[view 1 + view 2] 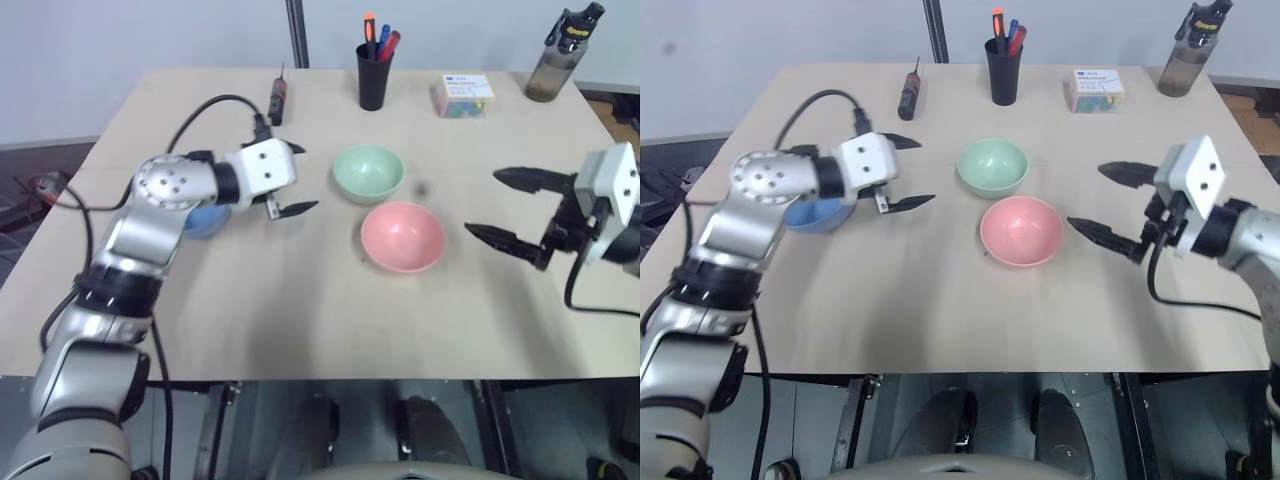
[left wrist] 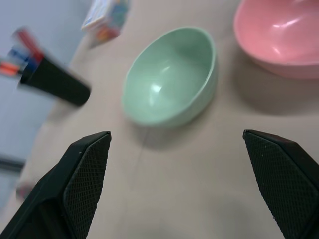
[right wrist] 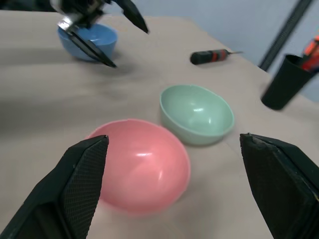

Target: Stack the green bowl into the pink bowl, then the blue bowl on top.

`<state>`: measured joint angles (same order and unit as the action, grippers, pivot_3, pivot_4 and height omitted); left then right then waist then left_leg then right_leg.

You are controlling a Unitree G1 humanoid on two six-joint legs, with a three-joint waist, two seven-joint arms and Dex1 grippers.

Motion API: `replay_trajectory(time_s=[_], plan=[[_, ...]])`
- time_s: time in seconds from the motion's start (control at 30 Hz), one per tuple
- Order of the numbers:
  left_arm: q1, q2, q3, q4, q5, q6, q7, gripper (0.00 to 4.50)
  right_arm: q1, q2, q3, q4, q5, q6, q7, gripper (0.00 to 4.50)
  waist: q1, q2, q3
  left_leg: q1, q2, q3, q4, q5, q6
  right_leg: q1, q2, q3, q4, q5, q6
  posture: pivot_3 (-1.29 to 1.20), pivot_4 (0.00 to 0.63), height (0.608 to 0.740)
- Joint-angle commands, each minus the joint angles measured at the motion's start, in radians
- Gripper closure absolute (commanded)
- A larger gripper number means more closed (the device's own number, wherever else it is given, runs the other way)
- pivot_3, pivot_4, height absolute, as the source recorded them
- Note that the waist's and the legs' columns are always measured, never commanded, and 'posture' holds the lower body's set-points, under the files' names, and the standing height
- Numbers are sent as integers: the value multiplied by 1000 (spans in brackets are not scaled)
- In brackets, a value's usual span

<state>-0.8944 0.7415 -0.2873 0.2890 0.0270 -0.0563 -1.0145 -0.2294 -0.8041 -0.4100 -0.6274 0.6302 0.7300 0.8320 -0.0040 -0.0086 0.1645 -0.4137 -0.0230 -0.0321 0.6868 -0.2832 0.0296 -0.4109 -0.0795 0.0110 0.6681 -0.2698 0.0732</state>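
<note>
A: Where are the bowls sitting?
B: Green bowl (image 1: 368, 172) and pink bowl (image 1: 402, 236) mid-frame on the tabletop (image 1: 300, 310); blue bowl (image 1: 818, 214) left, clearer from the right wrist.
A: And the tools?
B: Left tool (image 1: 290, 180) and right tool (image 1: 515, 208) are both gaping wide, empty.

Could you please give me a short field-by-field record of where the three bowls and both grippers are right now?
green bowl: on the table, empty, just behind the pink bowl
pink bowl: on the table, empty
blue bowl: on the table, partly hidden under the left arm
left gripper: open, empty, facing the green bowl
right gripper: open, empty, facing the pink bowl
stacking: not yet begun
</note>
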Motion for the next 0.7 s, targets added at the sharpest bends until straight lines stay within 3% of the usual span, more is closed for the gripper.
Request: replay_trajectory(time_s=[0.03, 0.23, 0.33, 0.53, 0.63, 0.7], plan=[[-132, -70, -89, 229, 123, -187, -25, 0, 49, 8, -127, -138, 80, 65, -112, 78, -1, 0, 0, 0, 0, 0, 1, 0, 0, 0, 0, 0, 1, 0, 0, 0, 150, 740], [-307, -214, -200, 603, 314, -400, 101, 0, 87, 7, -172, -216, 142, 101, -229, 78, -6, -2, 1, -1, -1, -1, 1, 0, 0, 0, 0, -1, 2, 0, 0, 0, 150, 740], [-358, -255, -244, 722, 398, -502, 180, 695, 89, -1, -171, -234, 164, 106, -275, 0, -10, -2, 1, -1, -1, -1, 2, 0, 1, -1, 0, 0, 2, 0, 0, 0, 150, 740], [-401, -298, -249, 826, 440, -583, 224, 3342, 110, -21, -180, -240, 188, 100, -307, 0, -7, -3, 1, -1, -1, -1, 2, 0, 1, -1, 0, -1, 3, 0, 0, 0, 150, 740], [-411, -301, -239, 850, 438, -605, 215, 4418, 123, -24, -175, -238, 182, 86, -314, 0, -8, -3, 1, -1, -1, -1, 2, 0, 1, -1, -1, -1, 3, 0, 0, 0, 150, 740], [-413, -295, -214, 839, 399, -637, 168, 4418, 135, -23, -178, -235, 174, 76, -315, 0, -8, -3, 1, -1, -1, -1, 2, 0, 1, -1, -1, -1, 3, 0, 1, 0, 150, 740]])
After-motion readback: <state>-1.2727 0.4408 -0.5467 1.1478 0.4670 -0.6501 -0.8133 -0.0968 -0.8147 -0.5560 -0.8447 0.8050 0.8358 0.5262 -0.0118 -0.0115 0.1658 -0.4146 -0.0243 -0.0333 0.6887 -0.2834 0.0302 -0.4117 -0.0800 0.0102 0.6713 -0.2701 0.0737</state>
